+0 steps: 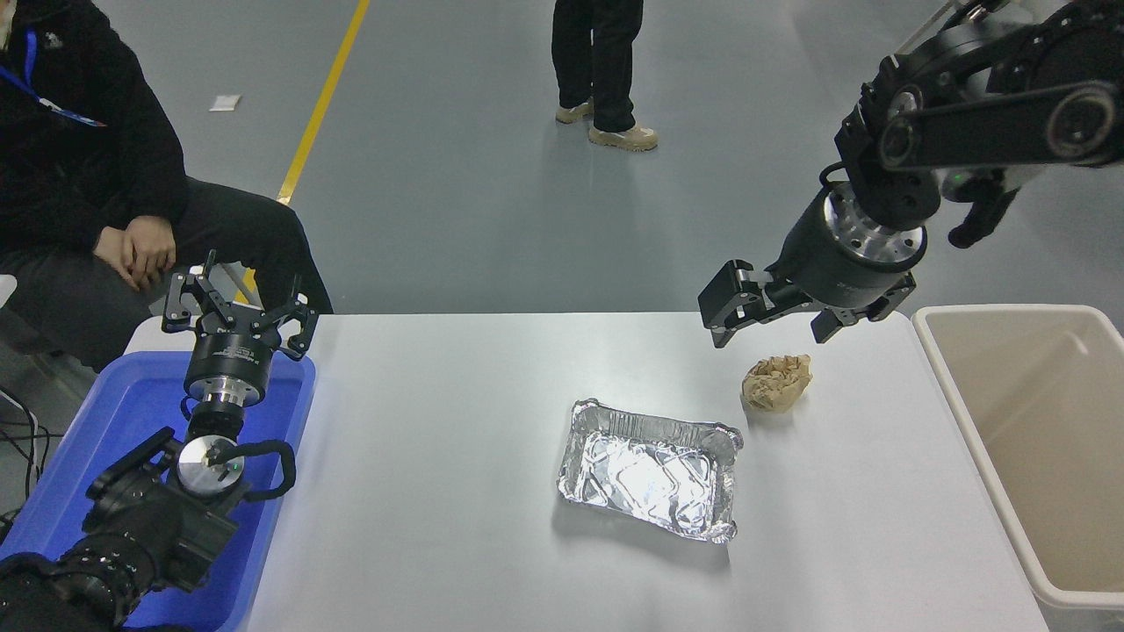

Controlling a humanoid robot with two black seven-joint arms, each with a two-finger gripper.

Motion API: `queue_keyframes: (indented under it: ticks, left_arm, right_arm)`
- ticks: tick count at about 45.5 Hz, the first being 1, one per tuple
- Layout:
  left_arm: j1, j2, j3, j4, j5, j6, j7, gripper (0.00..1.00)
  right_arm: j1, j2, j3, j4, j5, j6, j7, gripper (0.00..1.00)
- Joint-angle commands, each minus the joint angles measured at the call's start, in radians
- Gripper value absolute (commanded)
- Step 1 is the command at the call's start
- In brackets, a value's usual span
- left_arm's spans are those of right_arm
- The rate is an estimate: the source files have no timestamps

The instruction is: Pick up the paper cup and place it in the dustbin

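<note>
I see a smooth grey floor [457,202] past the white table [457,527]. A yellow line [318,105] runs across it. Two small metal plates [792,292] sit in the floor. A white chair base [935,26] shows at the top right.

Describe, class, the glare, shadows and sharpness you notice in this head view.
Head view: strong glare on the foil tray, whose crinkles mirror the lights; soft shadows fall toward the camera under the tray and the paper ball; the white table is evenly lit; the right end effector shows no obvious motion blur; the bin has a dim inside.
</note>
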Motion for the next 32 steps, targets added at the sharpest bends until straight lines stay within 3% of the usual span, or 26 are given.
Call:
queue_keyframes:
  ticks: [1, 12, 32]
  left_arm:
    - [-0.001, 0.000, -0.001, 0.000, 0.000, 0.000, 0.000, 0.99]
    - [0.001, 0.000, -0.001, 0.001, 0.000, 0.000, 0.000, 0.99]
    - [-0.001, 0.000, -0.001, 0.000, 0.000, 0.000, 0.000, 0.99]
  right_arm:
    - [-0.003, 0.040, -0.055, -0.005, 0.000, 0.040, 0.000, 1.00]
    - [0.022, 0.039, -0.047, 0.028, -0.002, 0.147, 0.000, 1.00]
    - [0.042, 0.025, -0.042, 0.070, 0.000, 0.150, 0.001, 1.00]
